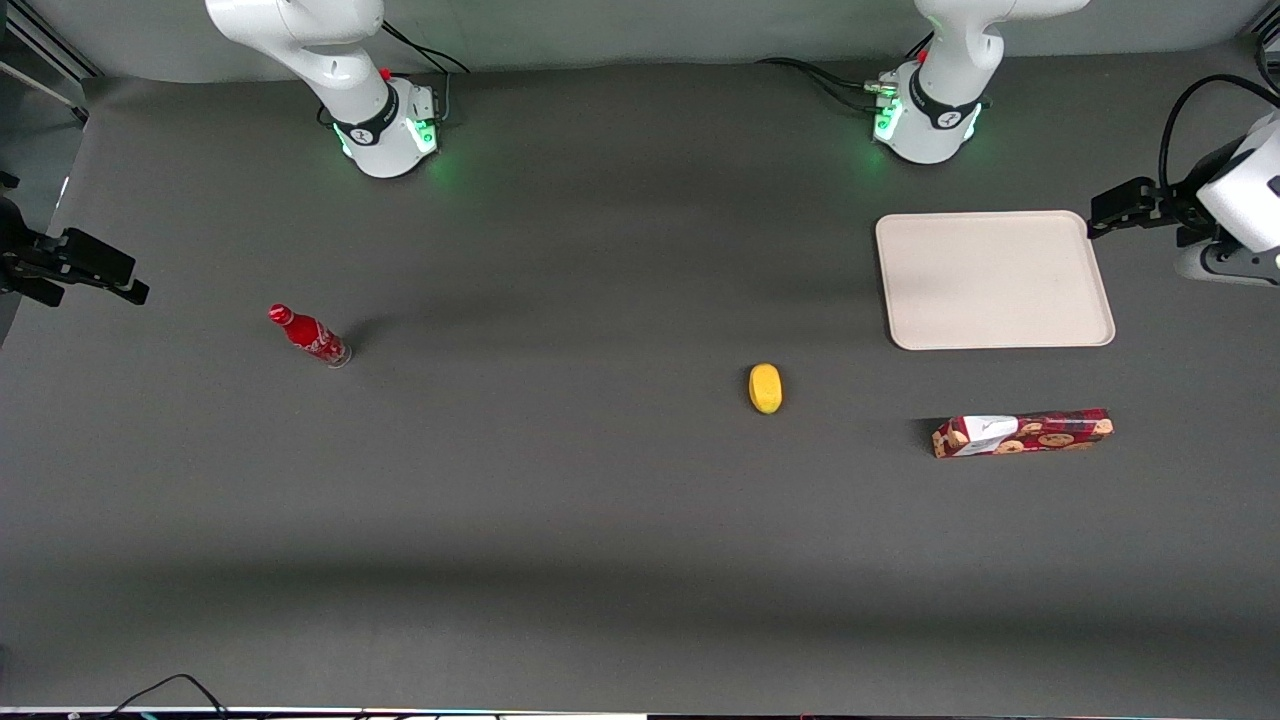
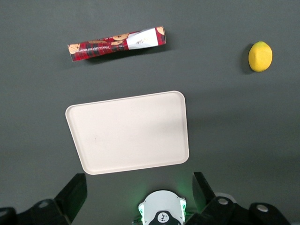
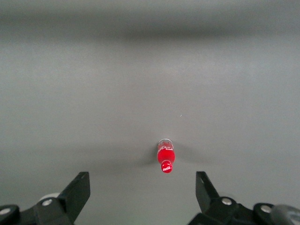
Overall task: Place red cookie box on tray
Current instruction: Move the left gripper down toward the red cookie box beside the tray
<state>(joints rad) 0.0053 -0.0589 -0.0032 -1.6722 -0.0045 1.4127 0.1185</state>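
Long narrow dark-red cardboard cookie box (image 1: 1022, 433) lies flat, lower right of front frame, nearer camera than flat cream rectangular tray (image 1: 994, 279), apart from it. Long axis runs sideways, parallel to tray's near edge. Left gripper (image 2: 138, 192) hovers high, jaws spread, empty.

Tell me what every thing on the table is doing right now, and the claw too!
Long dark-red cardboard cookie box: lying flat on the table, nearer the front camera than the tray, untouched.
Flat cream rectangular tray: nothing on it.
Small yellow lemon-shaped thing: resting on the table.
Small red bottle: standing upright, toward the parked arm's end.
Left arm's claw: open, holding nothing, high above the tray.
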